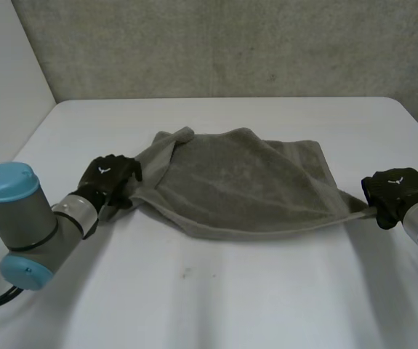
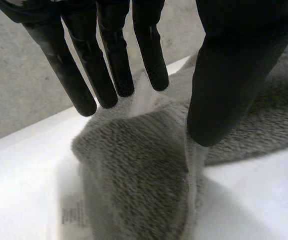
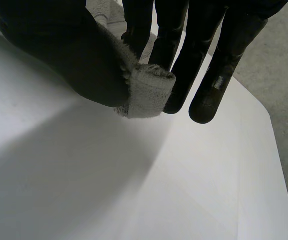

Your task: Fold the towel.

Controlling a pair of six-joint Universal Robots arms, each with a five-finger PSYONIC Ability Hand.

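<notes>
Closest to me the white table (image 1: 216,291) is bare, and just beyond that strip my two hands sit level with each other, well apart, with the grey towel (image 1: 238,182) strung between them in the middle of the table. My left hand (image 1: 110,178) is at the towel's left near corner. In its wrist view the straight fingers (image 2: 108,70) and the thumb close on a bunched ridge of pile, with a small care label (image 2: 73,215) lying flat beside it. My right hand (image 1: 394,190) has the right near corner (image 3: 146,92) pinched between thumb and fingertips, with a short stub of hem poking out. The cloth looks soft, thick and light. It sags and wrinkles, so I judge it will drape rather than hold a line, and corners are the sensible hold. Further off, the towel's far edge humps up loosely, short of the concrete wall (image 1: 230,43).
</notes>
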